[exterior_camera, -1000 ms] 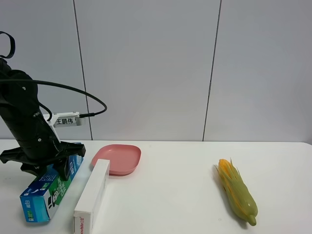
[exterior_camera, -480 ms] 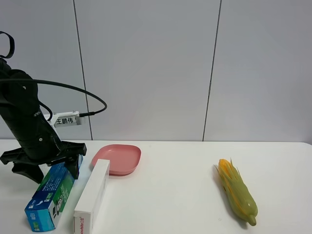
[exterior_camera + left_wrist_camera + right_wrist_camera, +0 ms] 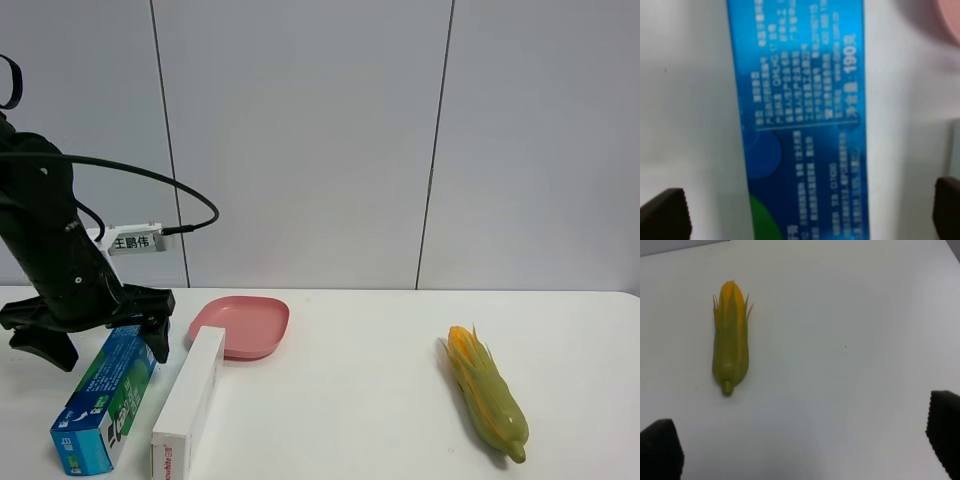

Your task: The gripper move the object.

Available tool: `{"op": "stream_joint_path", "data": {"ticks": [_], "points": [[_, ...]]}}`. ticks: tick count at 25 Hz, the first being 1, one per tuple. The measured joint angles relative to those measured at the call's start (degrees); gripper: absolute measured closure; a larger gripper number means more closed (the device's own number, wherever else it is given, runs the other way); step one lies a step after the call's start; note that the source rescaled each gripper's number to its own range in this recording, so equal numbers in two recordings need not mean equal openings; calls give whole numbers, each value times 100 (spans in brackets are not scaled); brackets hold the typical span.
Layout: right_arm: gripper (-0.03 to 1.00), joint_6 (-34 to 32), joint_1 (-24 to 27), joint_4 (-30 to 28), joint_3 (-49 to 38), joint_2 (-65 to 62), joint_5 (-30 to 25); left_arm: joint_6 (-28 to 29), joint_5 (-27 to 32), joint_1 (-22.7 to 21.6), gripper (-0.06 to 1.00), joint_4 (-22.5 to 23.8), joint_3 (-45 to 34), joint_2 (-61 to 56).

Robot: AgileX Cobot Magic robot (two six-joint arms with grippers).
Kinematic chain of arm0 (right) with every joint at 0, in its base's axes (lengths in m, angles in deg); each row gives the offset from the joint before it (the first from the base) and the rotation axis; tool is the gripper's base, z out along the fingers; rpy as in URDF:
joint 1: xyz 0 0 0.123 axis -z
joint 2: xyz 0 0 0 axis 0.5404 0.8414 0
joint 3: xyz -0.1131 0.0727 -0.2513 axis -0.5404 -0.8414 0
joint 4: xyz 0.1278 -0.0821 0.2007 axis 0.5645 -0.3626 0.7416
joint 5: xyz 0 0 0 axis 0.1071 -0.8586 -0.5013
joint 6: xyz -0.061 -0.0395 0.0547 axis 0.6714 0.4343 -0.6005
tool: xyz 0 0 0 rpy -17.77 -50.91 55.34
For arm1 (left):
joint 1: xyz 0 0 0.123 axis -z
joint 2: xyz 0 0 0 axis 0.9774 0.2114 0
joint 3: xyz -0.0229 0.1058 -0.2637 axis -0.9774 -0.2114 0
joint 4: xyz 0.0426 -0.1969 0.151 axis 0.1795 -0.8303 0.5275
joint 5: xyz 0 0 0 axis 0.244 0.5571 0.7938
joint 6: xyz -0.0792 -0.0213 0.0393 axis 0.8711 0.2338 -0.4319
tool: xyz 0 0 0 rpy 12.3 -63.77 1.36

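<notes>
The long blue box with green patches (image 3: 105, 395) lies flat on the white table at the left, alongside the plain white box (image 3: 190, 400). In the left wrist view the blue box (image 3: 800, 100) fills the middle, its white print showing. My left gripper (image 3: 100, 342) hangs over the box's far end, its fingers spread wide on either side and clear of it. In the left wrist view the left gripper (image 3: 805, 215) is open, with both tips at the frame's edges. My right gripper (image 3: 802, 445) is open and empty above bare table.
A pink plate (image 3: 243, 325) sits behind the white box. A green-yellow corn cob (image 3: 487, 395) lies at the right and also shows in the right wrist view (image 3: 730, 340). A white name tag (image 3: 135, 242) hangs by the left arm's cable.
The left gripper opened and let go of the blue box. The box went from tilted to flat beside the white box, and the gripper rose slightly.
</notes>
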Motion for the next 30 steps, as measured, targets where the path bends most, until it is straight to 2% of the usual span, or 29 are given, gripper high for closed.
{"op": "stream_joint_path", "data": {"ticks": [14, 21, 27, 30], "points": [[-3, 0, 0, 0, 0, 0, 0, -163, 65, 0, -4, 74, 0, -1733], [-3, 0, 0, 0, 0, 0, 0, -569, 473, -7, -5, 898, 0, -2490], [-3, 0, 0, 0, 0, 0, 0, -753, 656, -552, -5, 1052, 0, -2966], [-3, 0, 0, 0, 0, 0, 0, -1127, 839, -961, -5, 1086, 0, -3178]]}}
